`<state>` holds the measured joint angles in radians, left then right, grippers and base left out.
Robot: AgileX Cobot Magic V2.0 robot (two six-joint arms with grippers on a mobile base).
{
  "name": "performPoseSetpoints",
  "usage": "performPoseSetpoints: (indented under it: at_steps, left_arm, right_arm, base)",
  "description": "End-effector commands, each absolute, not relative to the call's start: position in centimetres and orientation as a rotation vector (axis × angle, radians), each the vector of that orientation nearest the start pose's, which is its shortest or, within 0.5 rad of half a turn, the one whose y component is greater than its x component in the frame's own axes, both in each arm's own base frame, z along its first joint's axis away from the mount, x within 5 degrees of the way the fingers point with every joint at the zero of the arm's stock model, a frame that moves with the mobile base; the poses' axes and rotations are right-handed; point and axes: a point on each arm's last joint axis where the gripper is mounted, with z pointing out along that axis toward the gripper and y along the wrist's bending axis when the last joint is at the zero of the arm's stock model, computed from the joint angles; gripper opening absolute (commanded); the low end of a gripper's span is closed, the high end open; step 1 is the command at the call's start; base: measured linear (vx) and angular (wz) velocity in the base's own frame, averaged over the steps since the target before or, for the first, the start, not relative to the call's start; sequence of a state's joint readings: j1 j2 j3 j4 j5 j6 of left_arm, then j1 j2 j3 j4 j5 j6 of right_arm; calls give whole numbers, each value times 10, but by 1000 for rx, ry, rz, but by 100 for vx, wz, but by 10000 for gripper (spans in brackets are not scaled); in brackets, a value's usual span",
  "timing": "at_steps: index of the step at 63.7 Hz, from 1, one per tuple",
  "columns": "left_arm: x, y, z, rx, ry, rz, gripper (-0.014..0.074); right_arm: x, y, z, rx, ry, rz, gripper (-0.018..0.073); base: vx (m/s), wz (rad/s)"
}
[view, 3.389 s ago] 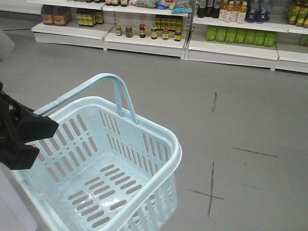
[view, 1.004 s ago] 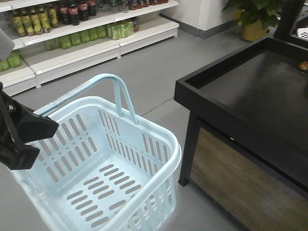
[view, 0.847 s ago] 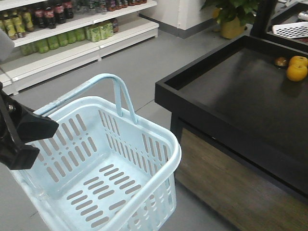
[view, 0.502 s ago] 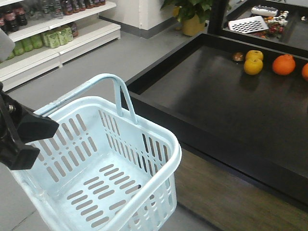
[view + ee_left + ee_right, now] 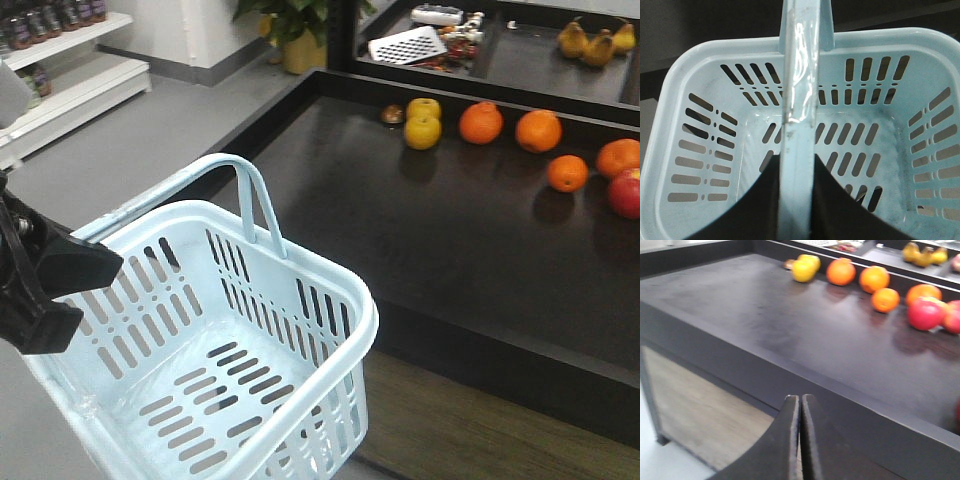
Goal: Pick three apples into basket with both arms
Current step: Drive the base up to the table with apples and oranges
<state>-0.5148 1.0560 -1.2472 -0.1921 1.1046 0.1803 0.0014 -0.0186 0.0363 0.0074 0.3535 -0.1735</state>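
Your left gripper [image 5: 795, 165] has its jaws pinching the hoop handle [image 5: 799, 75], so the empty basket [image 5: 371, 318] hangs from that one thin grip. If you jolt or turn sharply, it can swing and slide along the fingers. The basket's right corner hangs just beside the near rim of the black table [image 5: 400, 250], and a swing that way would likely knock it against that edge.

Your right gripper [image 5: 800, 405] hangs in front of the table's near edge, jaws pressed together with nothing between them. Reach in like that and you will probably push round fruit away instead of taking it.

The red apples [image 5: 926, 313] lie at the far right of the table, well apart from the basket. The view is clear enough to tell that they are red. The oranges [image 5: 481, 122] sit near them and the yellow fruit [image 5: 422, 131] further left, so a hasty approach could close on the wrong fruit or set one rolling.
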Motion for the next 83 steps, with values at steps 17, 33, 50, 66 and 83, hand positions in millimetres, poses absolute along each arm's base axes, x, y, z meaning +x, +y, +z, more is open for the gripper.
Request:
performPoseSetpoints:
  at_steps: [17, 33, 50, 66, 83]
  left_arm:
    - [157, -108, 431, 746, 2165, -448, -7]
    - [157, -108, 431, 746, 2165, -448, -7]
    - [157, -108, 431, 746, 2165, -448, -7]
    - [157, -108, 431, 746, 2165, -448, -7]
    - [157, -108, 431, 746, 2165, -448, -7]
  right_arm:
    - [53, 0, 187, -160, 1740, -135, -8]
    - [53, 0, 187, -160, 1740, -135, -8]
    - [53, 0, 187, -160, 1740, -135, -8]
    - [53, 0, 187, -160, 1740, -135, -8]
    - [53, 0, 187, -160, 1740, -135, -8]
  base:
    - [8, -36]
    - [7, -33]
    - [6, -23]
    - [5, -14]
    - [5, -5]
